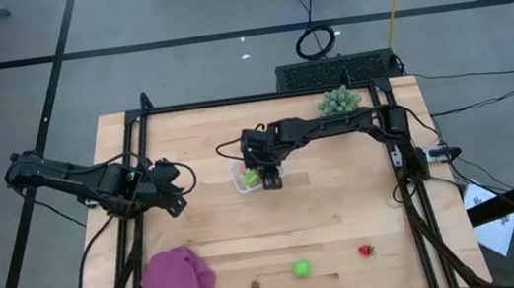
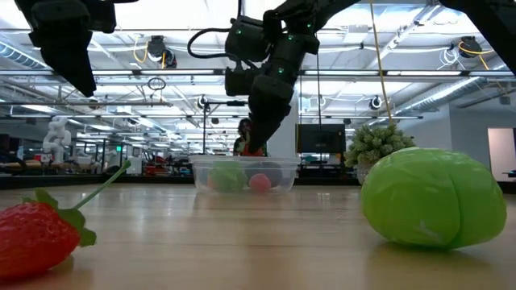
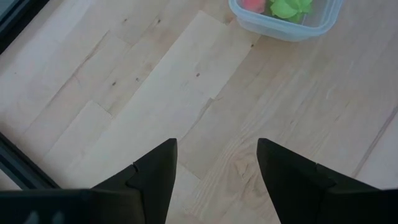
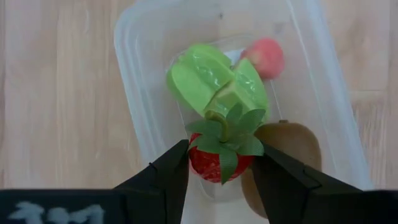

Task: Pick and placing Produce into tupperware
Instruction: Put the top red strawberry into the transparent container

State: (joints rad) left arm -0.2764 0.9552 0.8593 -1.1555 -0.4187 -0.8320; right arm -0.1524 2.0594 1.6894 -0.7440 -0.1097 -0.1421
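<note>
Strawberry (image 4: 219, 163) over part-filled tupperware (image 4: 140, 81)

**Materials and surface finishes**

Table (image 1: 346, 212): pale wood boards, visible grain, smooth matt finish. Tupperware (image 4: 149, 68): clear plastic, smooth, slightly frosted look. Strawberry (image 4: 214, 163) between the right gripper (image 4: 219, 171) fingers: glossy red plastic with matt green leaves. Star-shaped green piece (image 4: 205, 78): smooth plastic with a soft sheen. Brown oval (image 4: 292, 140): dull, faintly fuzzy-looking skin. Round green piece (image 2: 435, 197): smooth, shiny plastic. Purple cloth (image 1: 178, 282): soft, crumpled fabric, matt. Left gripper (image 3: 217, 180) fingers: dark, matt, smooth.
</note>
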